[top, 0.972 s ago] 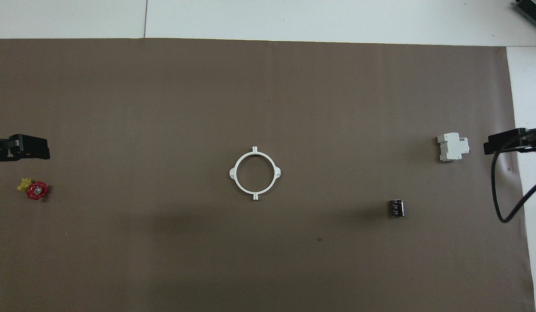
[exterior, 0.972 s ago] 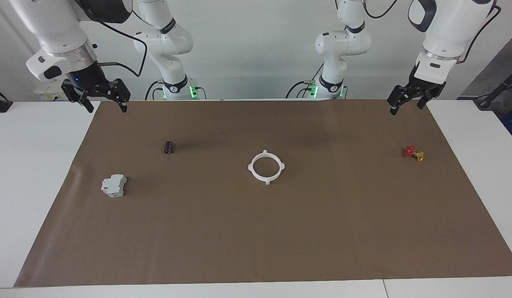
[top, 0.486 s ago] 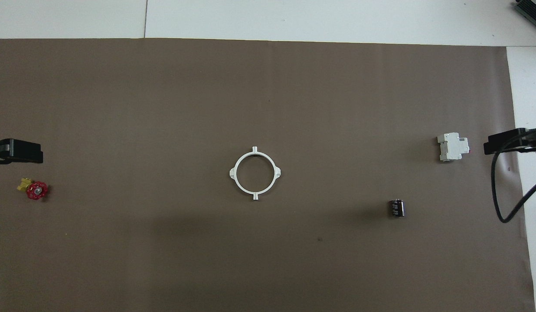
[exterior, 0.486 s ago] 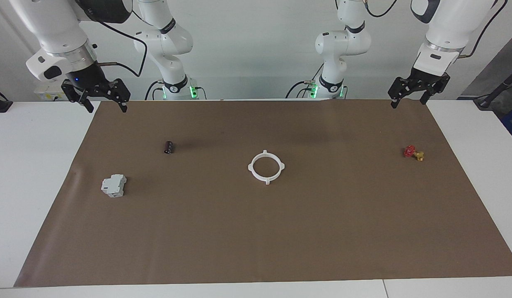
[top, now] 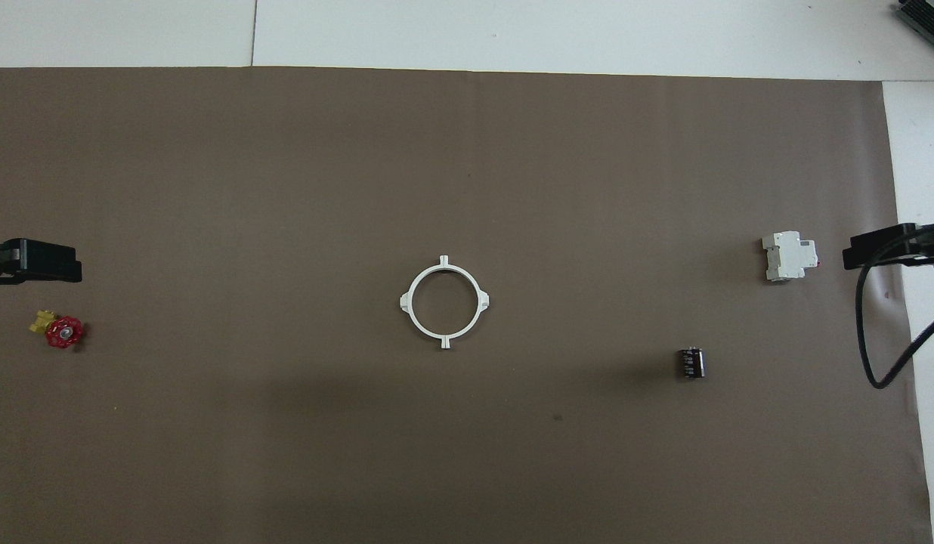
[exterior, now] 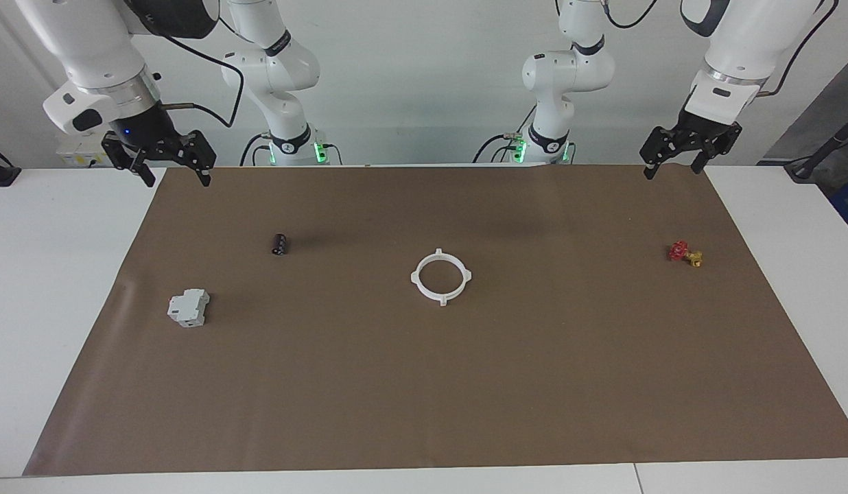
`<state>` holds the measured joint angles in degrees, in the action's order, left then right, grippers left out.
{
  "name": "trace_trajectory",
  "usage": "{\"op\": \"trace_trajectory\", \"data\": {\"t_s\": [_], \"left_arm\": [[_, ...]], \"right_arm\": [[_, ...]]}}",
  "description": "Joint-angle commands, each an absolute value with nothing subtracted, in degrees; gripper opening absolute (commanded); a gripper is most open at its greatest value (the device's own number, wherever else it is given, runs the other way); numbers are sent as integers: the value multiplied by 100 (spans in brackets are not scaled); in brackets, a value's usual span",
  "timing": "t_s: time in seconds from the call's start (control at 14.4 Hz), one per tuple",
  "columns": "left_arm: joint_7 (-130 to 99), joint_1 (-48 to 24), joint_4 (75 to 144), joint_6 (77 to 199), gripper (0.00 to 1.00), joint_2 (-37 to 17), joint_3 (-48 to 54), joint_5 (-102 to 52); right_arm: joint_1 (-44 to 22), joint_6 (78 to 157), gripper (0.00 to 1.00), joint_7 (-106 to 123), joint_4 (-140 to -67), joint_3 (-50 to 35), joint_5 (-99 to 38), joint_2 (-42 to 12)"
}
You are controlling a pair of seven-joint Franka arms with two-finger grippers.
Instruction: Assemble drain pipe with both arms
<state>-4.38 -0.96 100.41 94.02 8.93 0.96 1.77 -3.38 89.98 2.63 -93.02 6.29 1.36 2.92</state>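
Note:
The drain pipe [exterior: 441,277] [top: 443,301] lies flat in the middle of the brown mat as one closed white ring with four small nubs. Nothing touches it. My left gripper [exterior: 671,169] hangs open and empty above the middle of the mat's edge at the left arm's end. At the right arm's end my right gripper [exterior: 177,180] hangs above the middle of the opposite edge of the mat, also open and empty. Both grippers are well apart from the ring.
A grey-white boxy block [exterior: 189,307] and a small black cylinder [exterior: 279,243] lie toward the right arm's end. A red-and-yellow valve [exterior: 685,253] lies toward the left arm's end. A black cable [top: 871,340] loops down from the right arm.
My left gripper has risen slightly and drawn back toward the robots. The right gripper and the ring have not moved.

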Motion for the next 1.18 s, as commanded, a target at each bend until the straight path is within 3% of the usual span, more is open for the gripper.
{"op": "trace_trajectory", "data": {"t_s": [0.0, 1.11], "left_arm": [[-510, -123, 9923, 9360, 100, 844, 70, 62], [-510, -97, 9826, 9510, 100, 879, 62, 62]], "right_arm": [[-290, 8895, 100, 176, -9237, 606, 44, 255], [-290, 8895, 100, 176, -9237, 606, 44, 255]]}}
